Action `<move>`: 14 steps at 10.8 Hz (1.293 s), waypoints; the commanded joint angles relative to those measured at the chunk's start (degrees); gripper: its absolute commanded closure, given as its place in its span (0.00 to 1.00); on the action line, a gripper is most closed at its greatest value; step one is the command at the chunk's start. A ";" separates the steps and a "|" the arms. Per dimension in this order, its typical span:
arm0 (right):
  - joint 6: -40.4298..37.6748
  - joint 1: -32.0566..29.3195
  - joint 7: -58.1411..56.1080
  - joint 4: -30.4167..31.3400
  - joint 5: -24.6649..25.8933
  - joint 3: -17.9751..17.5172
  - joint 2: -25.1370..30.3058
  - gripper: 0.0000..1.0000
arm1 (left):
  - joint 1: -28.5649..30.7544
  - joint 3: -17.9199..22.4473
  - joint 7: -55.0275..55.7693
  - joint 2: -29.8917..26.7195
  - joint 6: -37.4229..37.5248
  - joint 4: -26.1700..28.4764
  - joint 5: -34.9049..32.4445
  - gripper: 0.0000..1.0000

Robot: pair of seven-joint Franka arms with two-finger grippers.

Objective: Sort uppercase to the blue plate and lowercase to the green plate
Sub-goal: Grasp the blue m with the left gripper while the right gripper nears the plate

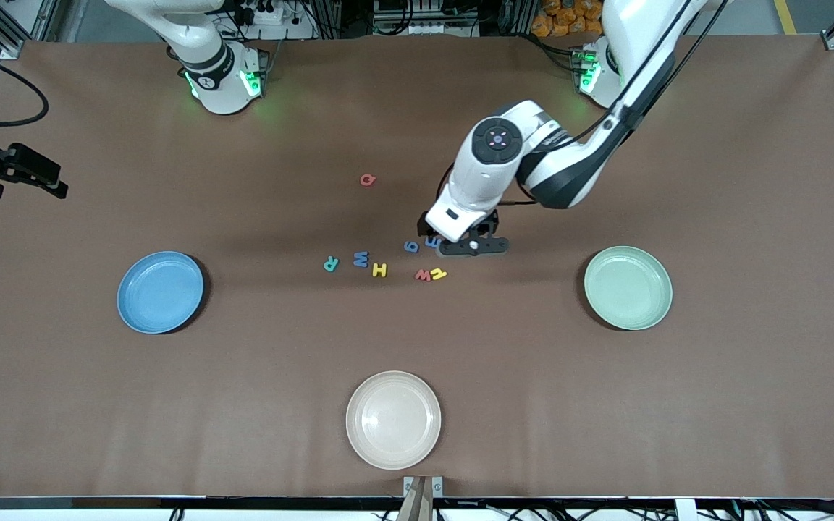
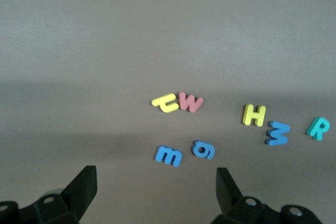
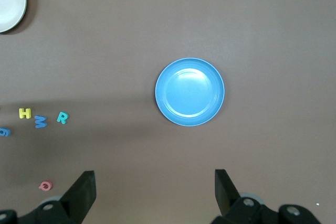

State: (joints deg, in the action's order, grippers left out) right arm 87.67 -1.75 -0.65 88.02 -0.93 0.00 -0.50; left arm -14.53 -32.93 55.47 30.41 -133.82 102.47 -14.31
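Note:
Eight foam letters lie mid-table. The uppercase ones are the teal R (image 1: 331,264), blue W (image 1: 360,259), yellow H (image 1: 379,270) and, apart from them and farther from the camera, pink Q (image 1: 367,180). The lowercase ones are the blue g (image 1: 410,247), blue m (image 1: 432,242), red w (image 1: 423,275) and yellow h (image 1: 438,273). My left gripper (image 1: 473,247) hangs open well above the table near the m, holding nothing. The blue plate (image 1: 160,292) and green plate (image 1: 628,288) are empty. My right gripper (image 3: 155,182) waits open, high over the table by the blue plate (image 3: 189,92).
A cream plate (image 1: 393,420) sits near the front edge, nearer the camera than the letters. The brown table (image 1: 605,405) spreads wide around all three plates.

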 commanded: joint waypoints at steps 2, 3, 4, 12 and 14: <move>0.74 0.77 6.93 -0.04 -1.36 -0.26 -1.69 0.00 | -1.82 -1.78 7.10 5.34 -2.68 -0.17 -12.02 0.00; 2.58 3.48 12.72 -0.04 -1.10 -0.26 -3.44 0.00 | -1.82 -2.57 7.11 6.66 -3.63 -0.17 -14.32 0.00; 3.64 4.98 16.60 -0.04 -0.57 -0.26 -5.19 0.00 | -2.17 -2.67 7.11 7.81 -4.25 -0.17 -15.73 0.00; 14.72 10.89 33.87 6.11 -0.57 -0.26 -11.10 0.00 | -2.70 -2.58 5.96 10.45 -10.41 4.57 -27.34 0.00; 14.73 9.32 32.03 6.46 -0.65 -0.17 -11.19 0.00 | -2.70 -2.49 6.05 11.24 -11.11 4.75 -27.79 0.01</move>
State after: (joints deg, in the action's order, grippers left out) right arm 101.87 8.97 32.19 93.48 -1.30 -0.13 -12.52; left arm -17.88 -35.05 61.14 41.13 -143.31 106.54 -40.04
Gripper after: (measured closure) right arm 0.000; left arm 0.004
